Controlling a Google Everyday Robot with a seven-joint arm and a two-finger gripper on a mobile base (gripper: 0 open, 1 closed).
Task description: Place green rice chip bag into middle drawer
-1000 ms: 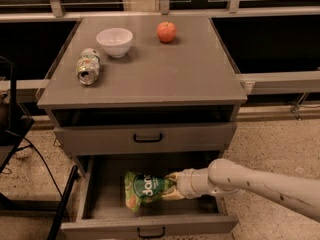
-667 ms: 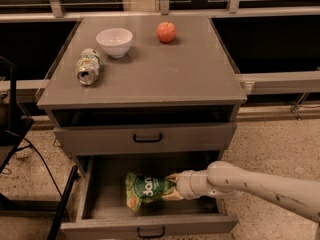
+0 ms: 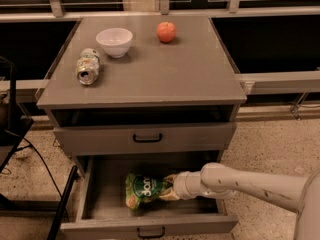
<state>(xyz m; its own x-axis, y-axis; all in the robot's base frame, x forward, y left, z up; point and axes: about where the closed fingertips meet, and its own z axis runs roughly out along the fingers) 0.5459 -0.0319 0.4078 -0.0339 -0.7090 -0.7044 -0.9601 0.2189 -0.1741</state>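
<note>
The green rice chip bag (image 3: 144, 189) lies lengthwise inside the pulled-out middle drawer (image 3: 102, 211), left of centre on its grey floor. My gripper (image 3: 171, 192) reaches into the drawer from the right on a white arm. It is shut on the bag's right end, which narrows into the fingers. The fingertips are mostly hidden by the bag and the wrist. The drawer's front panel with its small black handle (image 3: 151, 232) is at the bottom edge of the camera view.
Above the open drawer is a shut drawer with a black handle (image 3: 147, 137). On the cabinet top (image 3: 170, 69) stand a white bowl (image 3: 114, 41), a red apple (image 3: 166, 32) and a crushed soda can (image 3: 88, 66). A dark stand and cables are at the left.
My arm has shifted slightly left and lower in the drawer. The bag stays in about the same place in the drawer, still held at its right end.
</note>
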